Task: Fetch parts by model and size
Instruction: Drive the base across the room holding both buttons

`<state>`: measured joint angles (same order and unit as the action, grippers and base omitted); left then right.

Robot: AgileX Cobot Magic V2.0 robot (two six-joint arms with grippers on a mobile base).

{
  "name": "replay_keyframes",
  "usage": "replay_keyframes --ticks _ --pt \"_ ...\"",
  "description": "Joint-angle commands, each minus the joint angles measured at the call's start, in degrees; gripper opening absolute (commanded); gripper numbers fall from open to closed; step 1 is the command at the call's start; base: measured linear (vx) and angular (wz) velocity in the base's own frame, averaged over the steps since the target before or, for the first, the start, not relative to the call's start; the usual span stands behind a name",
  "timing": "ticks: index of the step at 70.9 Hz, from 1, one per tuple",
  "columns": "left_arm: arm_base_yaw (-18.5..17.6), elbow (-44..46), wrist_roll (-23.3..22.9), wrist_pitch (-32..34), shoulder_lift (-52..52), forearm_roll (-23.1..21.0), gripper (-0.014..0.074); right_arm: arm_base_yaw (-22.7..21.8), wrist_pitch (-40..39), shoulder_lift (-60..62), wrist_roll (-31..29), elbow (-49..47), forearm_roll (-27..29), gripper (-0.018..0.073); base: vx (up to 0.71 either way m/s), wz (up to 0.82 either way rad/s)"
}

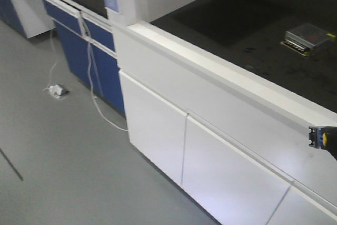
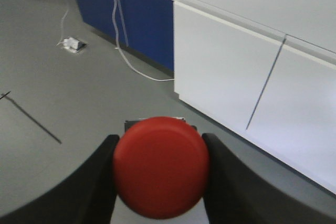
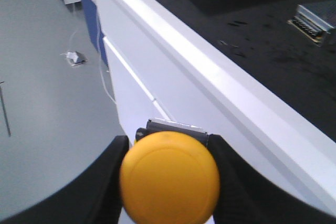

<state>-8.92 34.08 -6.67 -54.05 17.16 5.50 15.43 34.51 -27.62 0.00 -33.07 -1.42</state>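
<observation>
Snugly clamped: red switch (image 2: 161, 174) left claw (image 2: 159, 148), yellow switch (image 3: 169, 179) right claw (image 3: 168, 148)

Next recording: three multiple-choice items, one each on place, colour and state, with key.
1. Where is the silver box? A) on the dark counter B) on the floor C) in a claw
2. The cap in the left claw is: A) yellow B) red C) blue
3. The right claw is: A) open, empty B) shut on the yellow button C) out of view
1A: front view shows it on the counter. 2B: the red button fills its grip. 3B: it clamps the yellow cap.
</observation>
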Motion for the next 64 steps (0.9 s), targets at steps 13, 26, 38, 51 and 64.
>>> replay_keyframes --ticks 13,26,38,51,64 --pt "-0.1 1.5 0.0 3.9 0.7 0.1 -0.0006 -0.2 -4.5 -0.2 -0.5 -1.7 -0.4 -0.0008 -0.05 0.86" --pt "-0.1 1.5 0.0 3.7 0.7 0.1 -0.0006 -0.2 -4.5 -0.2 -0.5 -1.7 -0.4 -0.0008 0.01 1.03" --pt "-0.1 1.5 0.0 3.6 0.6 0.0 -0.0006 -0.2 -4.5 -0.2 -0.5 -1.7 -0.4 -0.0008 0.05 0.85" --pt "-0.1 1.5 0.0 3.6 0.6 0.0 -0.0006 -0.2 -4.5 -0.2 -0.5 -1.7 -0.4 -0.0008 0.11 0.52" --pt "-0.1 1.5 0.0 3.7 0.6 0.0 -0.0006 -0.2 -4.5 -0.2 -0.5 -1.7 -0.4 -0.0008 0.15 0.30"
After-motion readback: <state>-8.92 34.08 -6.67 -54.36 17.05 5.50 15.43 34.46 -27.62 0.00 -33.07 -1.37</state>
